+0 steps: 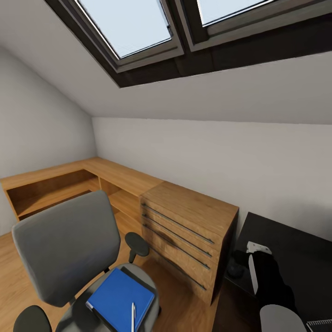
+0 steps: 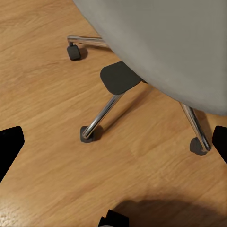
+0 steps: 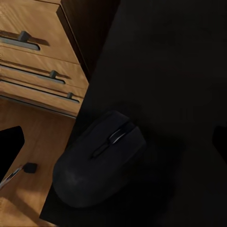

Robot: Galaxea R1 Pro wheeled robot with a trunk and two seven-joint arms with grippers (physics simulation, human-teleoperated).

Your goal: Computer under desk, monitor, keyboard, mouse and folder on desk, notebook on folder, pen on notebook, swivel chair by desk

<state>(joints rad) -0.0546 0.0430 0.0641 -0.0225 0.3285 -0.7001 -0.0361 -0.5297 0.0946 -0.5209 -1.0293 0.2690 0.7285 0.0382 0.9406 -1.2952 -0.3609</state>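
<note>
Mouse (image 3: 99, 165) at desk (image 3: 175, 71) edge, wooden chest (image 1: 189, 230) beside, both tools spread wide, empty

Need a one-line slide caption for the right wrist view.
Dark mouse resting near the corner of the black desk, beside the wooden drawer chest.

Attic bedroom used as a home office. Grey walls under a sloped ceiling with dark-framed skylights (image 1: 138, 32); light wood floor (image 2: 42, 118). Low wooden shelving (image 1: 50, 189) runs along the corner, a wooden drawer chest (image 1: 189, 230) beside a black desk (image 1: 295, 249). Grey swivel chair (image 1: 64, 249) on casters.
</note>
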